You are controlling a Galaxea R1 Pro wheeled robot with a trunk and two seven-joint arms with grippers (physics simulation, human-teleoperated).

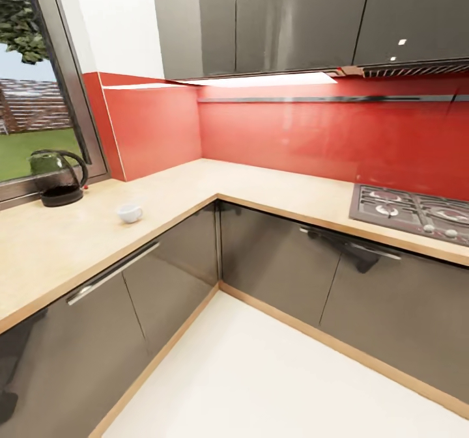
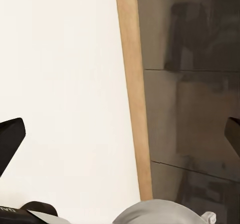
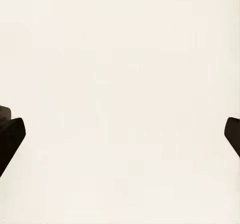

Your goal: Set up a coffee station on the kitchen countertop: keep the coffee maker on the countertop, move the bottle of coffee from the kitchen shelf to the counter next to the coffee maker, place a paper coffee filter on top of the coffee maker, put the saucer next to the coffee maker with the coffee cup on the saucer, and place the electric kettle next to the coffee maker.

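both grippers hang over bare floor [image 1: 273, 373], left gripper [image 2: 120, 134] and right gripper [image 3: 120, 134] with jaws wide, holding nothing. on the counter [image 1: 58, 243]: one coffee cup [image 1: 129, 213], no saucer under it, then one electric kettle [image 1: 57, 177] by the window. judging by this, station barely started.

A home kitchen: an L-shaped kitchen countertop [image 1: 58, 243] of pale wood look runs over glossy dark-grey cabinet fronts [image 1: 273, 269], with a red splashback [image 1: 293, 135] and dark wall cupboards [image 1: 280, 21] above. A gas hob [image 1: 410, 213] is set into the counter. An electric kettle [image 1: 57, 177] and a coffee cup [image 1: 129, 213] stand near a window [image 1: 32, 93] onto a garden.
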